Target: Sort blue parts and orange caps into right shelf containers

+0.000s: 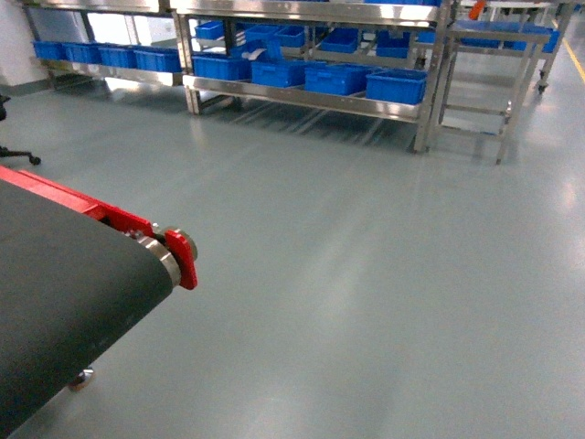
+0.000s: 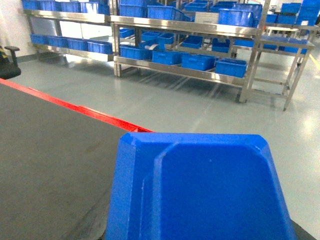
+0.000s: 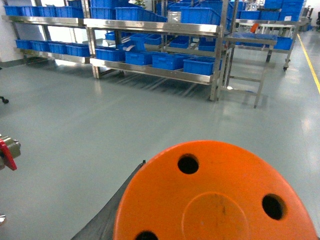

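The grey floor (image 1: 366, 274) takes up most of what I see ahead, smooth and faintly glossy, running to the far wall.

Across that far side stand long steel shelves (image 1: 302, 96), and at their right end a smaller steel rack (image 1: 494, 64) stands just beside them.

On the left, close to me, the dark belt of a conveyor (image 1: 64, 293) slants in, edged by a red rail (image 1: 110, 212), and ends at a roller with a red end bracket (image 1: 183, 259).

The blue crates (image 1: 396, 86) I am to sort into sit in a row on the low shelf, open tops up; the one nearest the right end sits beside its neighbour (image 1: 336, 79). More crates (image 1: 101, 55) line the shelf farther left, and others sit on the upper levels in my wrist views.

In my left wrist view a blue part (image 2: 200, 190) fills the lower frame, a moulded plastic piece with a raised border and chamfered corners, over the edge of the belt. My left fingers are partly open and closed on it.

In my right wrist view an orange cap (image 3: 215, 195) fills the lower frame, round, with a shallow centre disc and three holes showing. My right fingers too are partly open and closed on the cap.
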You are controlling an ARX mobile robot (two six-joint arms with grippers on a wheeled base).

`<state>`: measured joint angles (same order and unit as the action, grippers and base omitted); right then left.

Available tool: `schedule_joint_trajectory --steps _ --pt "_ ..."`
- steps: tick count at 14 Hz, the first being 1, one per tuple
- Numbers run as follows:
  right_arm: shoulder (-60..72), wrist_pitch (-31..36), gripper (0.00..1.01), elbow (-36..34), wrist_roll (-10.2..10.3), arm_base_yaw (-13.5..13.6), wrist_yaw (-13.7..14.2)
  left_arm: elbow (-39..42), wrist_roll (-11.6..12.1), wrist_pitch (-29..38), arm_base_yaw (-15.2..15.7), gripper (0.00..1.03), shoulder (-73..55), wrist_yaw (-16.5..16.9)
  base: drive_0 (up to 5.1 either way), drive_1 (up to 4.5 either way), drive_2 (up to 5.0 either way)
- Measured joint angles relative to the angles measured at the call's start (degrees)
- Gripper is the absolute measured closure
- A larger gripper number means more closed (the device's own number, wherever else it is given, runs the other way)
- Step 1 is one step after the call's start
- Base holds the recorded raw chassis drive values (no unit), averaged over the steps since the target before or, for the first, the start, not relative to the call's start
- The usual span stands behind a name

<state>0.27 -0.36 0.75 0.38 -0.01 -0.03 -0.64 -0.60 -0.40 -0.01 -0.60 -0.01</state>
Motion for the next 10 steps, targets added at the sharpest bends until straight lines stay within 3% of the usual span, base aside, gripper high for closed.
schedule_joint_trajectory --steps 10 --pt "0.0 0.0 0.58 0.0 0.0 0.0 0.0 0.0 0.0 0.0 0.0 0.61 0.0 0.0 -1.5 -1.52 -1.5"
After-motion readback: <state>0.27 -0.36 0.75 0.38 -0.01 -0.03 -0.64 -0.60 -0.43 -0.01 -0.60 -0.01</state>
